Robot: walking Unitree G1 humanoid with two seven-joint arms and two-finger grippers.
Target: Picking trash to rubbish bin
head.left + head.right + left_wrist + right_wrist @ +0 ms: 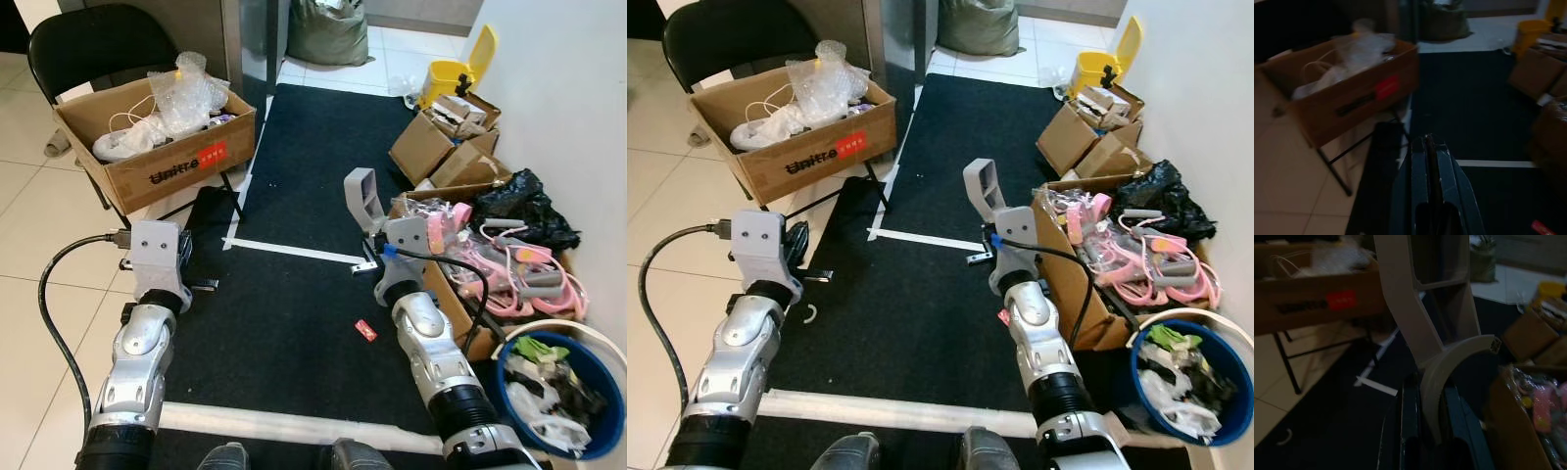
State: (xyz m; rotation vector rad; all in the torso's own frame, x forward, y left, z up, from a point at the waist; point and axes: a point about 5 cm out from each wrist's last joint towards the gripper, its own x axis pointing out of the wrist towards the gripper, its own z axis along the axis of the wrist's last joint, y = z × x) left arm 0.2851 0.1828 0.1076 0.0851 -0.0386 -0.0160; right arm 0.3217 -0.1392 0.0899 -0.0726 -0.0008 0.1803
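Right gripper (pixel 1422 396) is clamped on a grey plastic piece (pixel 364 199), a curved bracket-like scrap. In the right wrist view you see its arc pinched between the two black fingers, w/ the long limb running up and away from the wrist. In the head views it stands roughly upright above the wrist, tilted a bit toward the robot's left.

Left gripper (pixel 1431 161) has its fingers pressed together w/ nothing between them; it sits low over the black mat (pixel 294 323), pointing toward the cardboard box (pixel 157 147) on the folding chair.

The relation your next move turns on: the blue bin (pixel 607 411) lies to the robot's right and slightly behind the right gripper, near the right elbow, already partly full of trash. The right arm is clearly the nearer one, the left is well apart across the mat. Between gripper and bin stands the open box of pink items (pixel 509 269), touching or just beside the bin rim, can't tell which.

My read: you'll need to swing the right arm outward and back, keeping the piece's long axis clear of that box.

A small red wrapper (pixel 365 330) lies on the mat just beside the right forearm, prob next pickup.
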